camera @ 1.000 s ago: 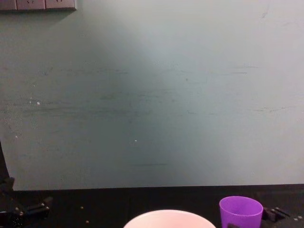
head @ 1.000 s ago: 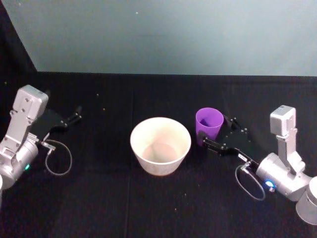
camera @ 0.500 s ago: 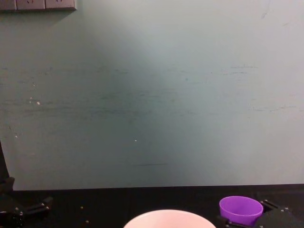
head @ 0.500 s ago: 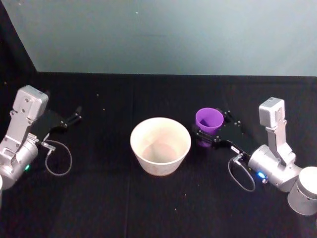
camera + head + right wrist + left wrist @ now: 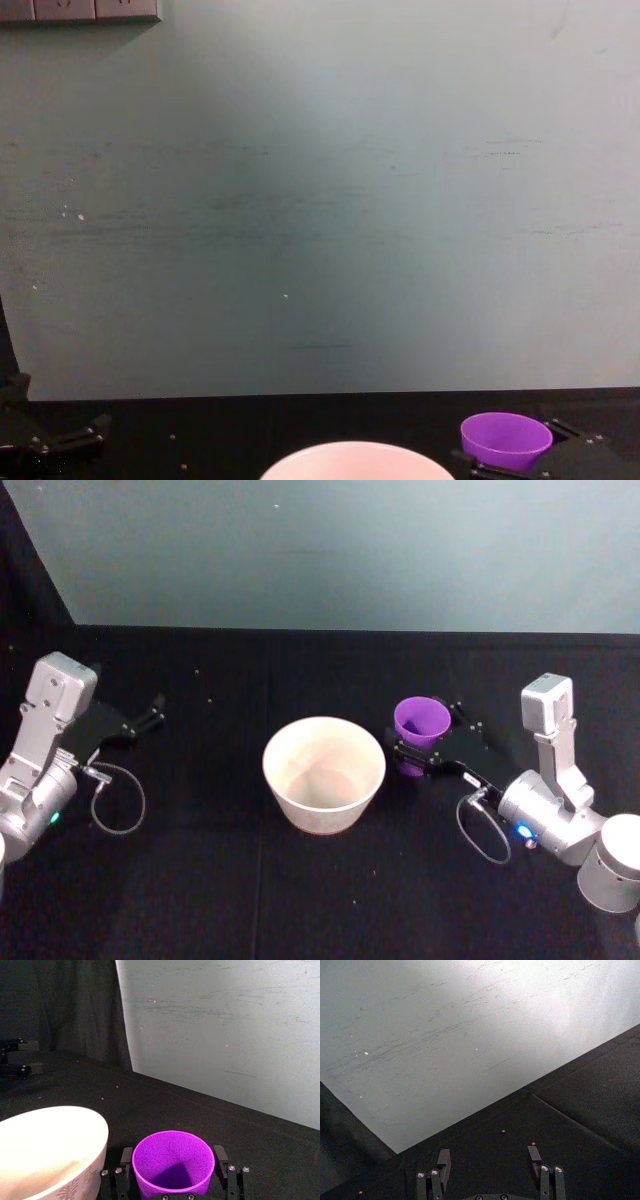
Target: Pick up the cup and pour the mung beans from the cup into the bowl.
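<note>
Purple cup [image 5: 421, 720], pinkish-white bowl [image 5: 325, 810]

Mid-table bowl [image 5: 324, 773], cup [image 5: 421, 720] near its right side; open tabletop [image 5: 200, 820] to its left

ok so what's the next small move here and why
Probably close the right gripper on the small bright-purple plastic cup: the open jaws sit around it, and the wide pale pinkish-white bowl stands just to its left. The left gripper is parked.

Head cam high, chest low, both w/ cup [image 5: 421, 720]
</note>
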Controlling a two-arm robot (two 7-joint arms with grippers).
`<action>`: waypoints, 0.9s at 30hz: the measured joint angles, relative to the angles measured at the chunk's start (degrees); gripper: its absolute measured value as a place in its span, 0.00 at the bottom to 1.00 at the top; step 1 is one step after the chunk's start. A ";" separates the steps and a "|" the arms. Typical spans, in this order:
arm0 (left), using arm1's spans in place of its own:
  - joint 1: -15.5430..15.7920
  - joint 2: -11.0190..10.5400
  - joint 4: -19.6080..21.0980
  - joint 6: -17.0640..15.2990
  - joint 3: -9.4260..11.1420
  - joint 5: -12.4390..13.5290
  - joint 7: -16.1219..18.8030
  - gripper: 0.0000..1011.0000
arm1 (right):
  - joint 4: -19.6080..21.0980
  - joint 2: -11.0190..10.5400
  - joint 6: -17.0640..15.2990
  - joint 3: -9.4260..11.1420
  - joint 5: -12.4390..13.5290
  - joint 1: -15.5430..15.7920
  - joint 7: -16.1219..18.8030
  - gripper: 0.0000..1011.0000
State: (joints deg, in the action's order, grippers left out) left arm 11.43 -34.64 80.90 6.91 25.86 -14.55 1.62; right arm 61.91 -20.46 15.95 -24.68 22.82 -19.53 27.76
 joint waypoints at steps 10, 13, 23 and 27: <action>0.00 0.00 0.00 0.00 0.00 0.00 0.00 0.99 | 0.06 -0.10 0.04 -0.06 0.00 0.06 -0.02 0.88; 0.00 0.00 0.00 0.00 0.00 0.00 0.00 0.99 | 0.08 -0.11 0.05 -0.08 0.00 0.07 -0.03 0.80; 0.00 0.00 0.00 0.00 0.00 0.00 0.00 0.99 | 0.13 -0.15 0.11 -0.06 -0.04 0.10 -0.04 0.74; 0.00 0.00 0.00 0.00 0.00 0.00 0.00 0.99 | 1.75 -0.72 -0.12 0.63 -0.35 0.82 0.14 0.74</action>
State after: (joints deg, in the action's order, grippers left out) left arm 11.43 -34.64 80.90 6.91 25.86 -14.55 1.62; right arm 63.66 -21.18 15.83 -24.05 22.47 -18.71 27.90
